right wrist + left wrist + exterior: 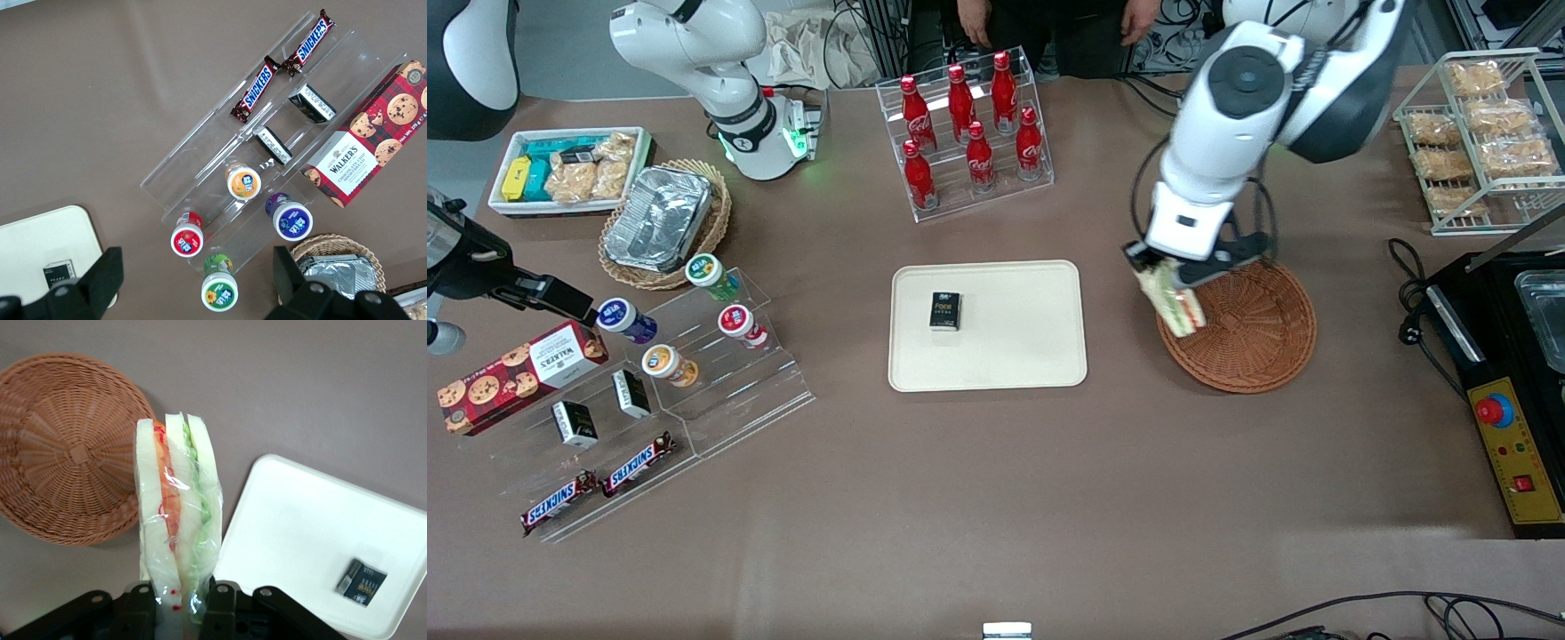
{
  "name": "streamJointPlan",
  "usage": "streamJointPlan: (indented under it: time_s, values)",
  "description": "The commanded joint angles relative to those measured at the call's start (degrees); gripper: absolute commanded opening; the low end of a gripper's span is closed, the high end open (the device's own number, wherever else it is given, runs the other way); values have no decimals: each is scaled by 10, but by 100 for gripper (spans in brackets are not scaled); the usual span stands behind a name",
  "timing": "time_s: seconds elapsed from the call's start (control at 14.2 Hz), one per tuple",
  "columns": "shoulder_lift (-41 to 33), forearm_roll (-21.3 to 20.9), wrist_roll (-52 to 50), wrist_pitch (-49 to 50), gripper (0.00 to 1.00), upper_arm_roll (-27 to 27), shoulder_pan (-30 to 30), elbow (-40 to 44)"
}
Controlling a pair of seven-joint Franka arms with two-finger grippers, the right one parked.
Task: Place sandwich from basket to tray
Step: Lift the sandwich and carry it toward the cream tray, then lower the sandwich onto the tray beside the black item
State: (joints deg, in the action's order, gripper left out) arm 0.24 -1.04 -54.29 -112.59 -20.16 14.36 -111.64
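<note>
Clamped between the black fingers (141,613) of your left arm's two-finger gripper (179,603) is the plastic-wrapped triangular sandwich of white bread with orange-red and green filling (177,513), seen closest in the wrist view, where the jaws pinch its lower end across the slices and the wedge stands out from them. From the front, that sandwich (1172,296) hangs under the gripper (1172,274) above the rim of the round reddish-brown woven wicker basket (1249,331), at about nine o'clock on the basket's circle, clear of the weave. Your target, the flat cream-beige rectangular tray with rounded corners (1014,356), lies on the brown table (996,498) just beside the basket toward the parked arm's end, roughly at nine o'clock from the gripper. A small black packet (944,311) already sits on the tray just left of its centre, so you likely want the bare area at the tray's centre or four o'clock. Expect the sandwich to be light, soft and easily crushed, with a slick film wrap that may slide; a hold across the bread faces near the thick end, as you have now, seems the sound one, with only modest squeeze. Held by one end, it may sag or swing, so you should probably carry it gently.
</note>
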Motion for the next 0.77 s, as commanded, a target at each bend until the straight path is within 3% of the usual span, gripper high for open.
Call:
streamJointPlan:
  time_s: [0.0,0.49,0.7]
  values:
    - [24,-49,17,-17,0,2,60,14]
    - [113,-49,29,-105,0,2,119,1]
    - [132,-49,29,-210,0,2,122,-63]
